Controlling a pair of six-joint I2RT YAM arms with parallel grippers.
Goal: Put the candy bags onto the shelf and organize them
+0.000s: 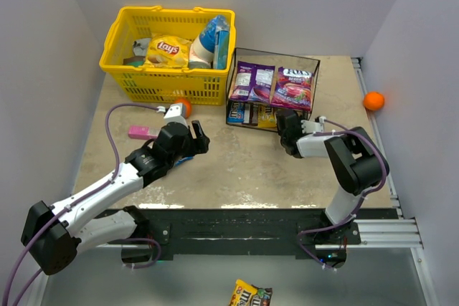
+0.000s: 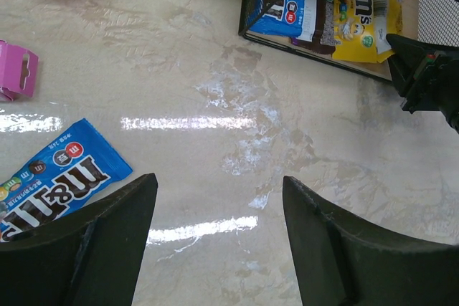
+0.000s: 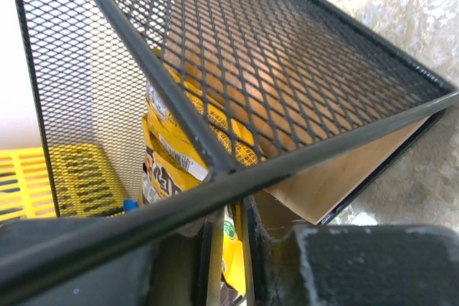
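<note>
At shelf (image 3: 287, 69) | right tool (image 1: 285, 123) seemingly pinching yellow packet (image 3: 233, 245) | left tool (image 2: 219, 185) spread

A yellow plastic slatted basket (image 1: 165, 85) sits at the far left of the pale stone-look table (image 1: 244, 166), holding a yellow Lays chip bag (image 1: 167, 51) and an upright blue and white carton (image 1: 213, 42). A small orange ball (image 1: 183, 104) touches the basket's front, with a flat pink rectangular pack (image 1: 142, 132) near it. A second orange ball (image 1: 373, 100) rests at the table's right edge, against the wall.
</note>
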